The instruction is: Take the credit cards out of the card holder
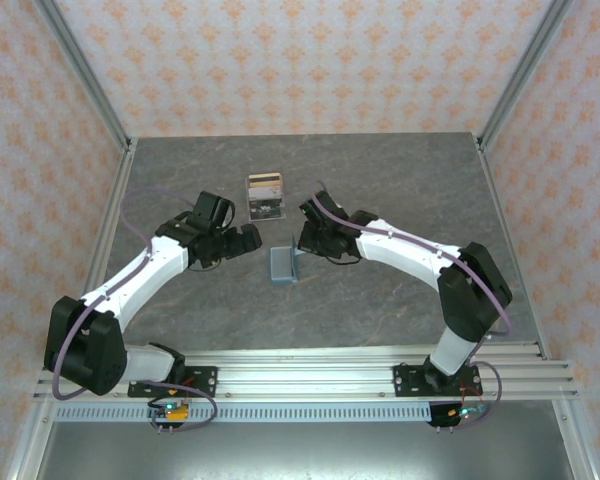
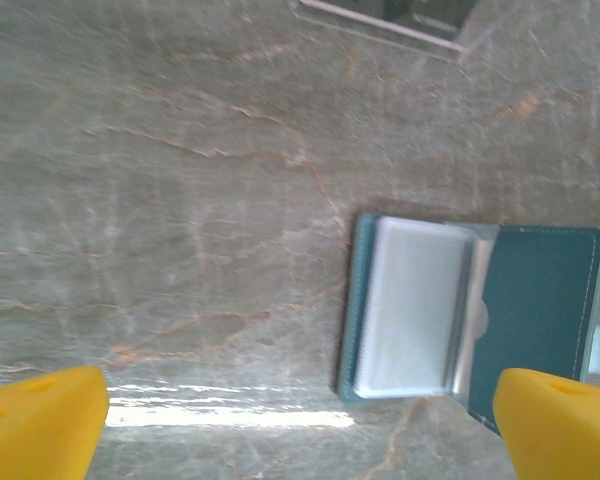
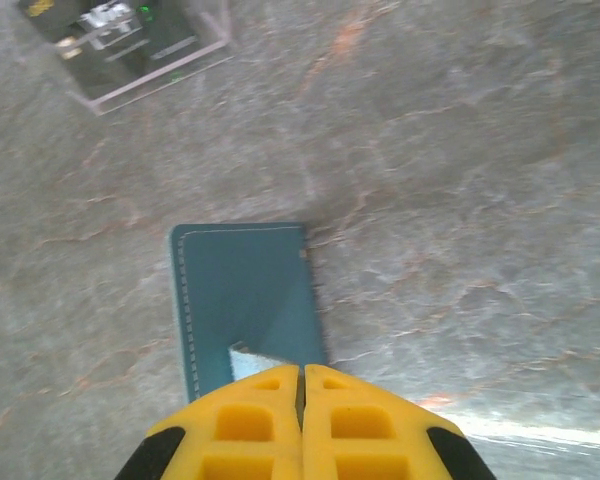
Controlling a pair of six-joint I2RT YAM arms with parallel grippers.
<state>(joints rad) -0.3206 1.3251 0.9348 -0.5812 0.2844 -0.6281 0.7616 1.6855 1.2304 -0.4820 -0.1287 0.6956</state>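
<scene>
The blue-grey card holder (image 1: 281, 266) lies open in the middle of the table. Its left panel (image 2: 412, 306) lies flat and shows a pale whitish pocket face; I cannot tell if a card sits in it. The other panel (image 3: 242, 290) stands up, and my right gripper (image 3: 302, 372) is shut on a small pale tab (image 3: 248, 361) that sticks out from it. My left gripper (image 2: 300, 430) hangs open just left of the holder, its yellow fingertips (image 2: 40, 420) spread wide with nothing between them. Two credit cards, one tan (image 1: 265, 183) and one white with dark marks (image 1: 267, 209), sit in a small clear stand behind the holder.
The grey stone-patterned table (image 1: 400, 180) is walled by patterned panels at the back and sides. A metal rail (image 1: 310, 370) with the arm bases runs along the near edge. The cards (image 3: 130, 45) are close beyond both grippers.
</scene>
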